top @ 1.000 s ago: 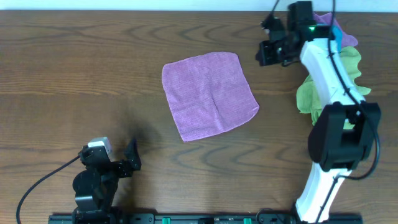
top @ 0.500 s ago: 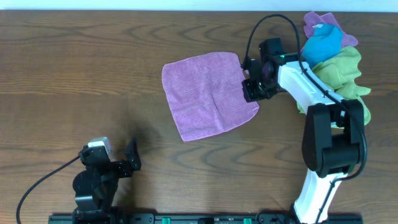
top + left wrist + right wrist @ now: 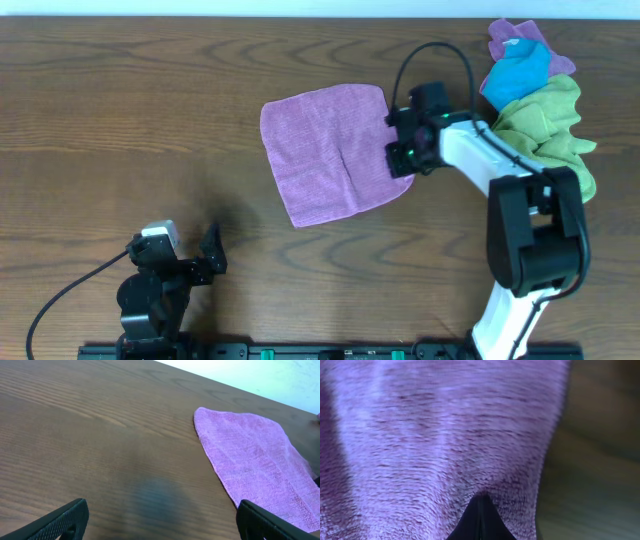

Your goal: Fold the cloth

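Lavender microfibre cloth (image 3: 335,152) lies flat, central: soft and limp, so pinch a corner. Your right gripper (image 3: 402,158), jaws together, sits over its 3 o'clock edge; left gripper (image 3: 212,252) gapes at 7 o'clock.

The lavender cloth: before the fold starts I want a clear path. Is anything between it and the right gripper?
Nothing visible. The right gripper, shut, sits over the right edge of the cloth, with fabric directly at its tips. The heap of other towels lies apart, farther right.

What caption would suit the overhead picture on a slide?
Right pincer shut at the edge of the flat lavender cloth; left pincer sits open, apart.
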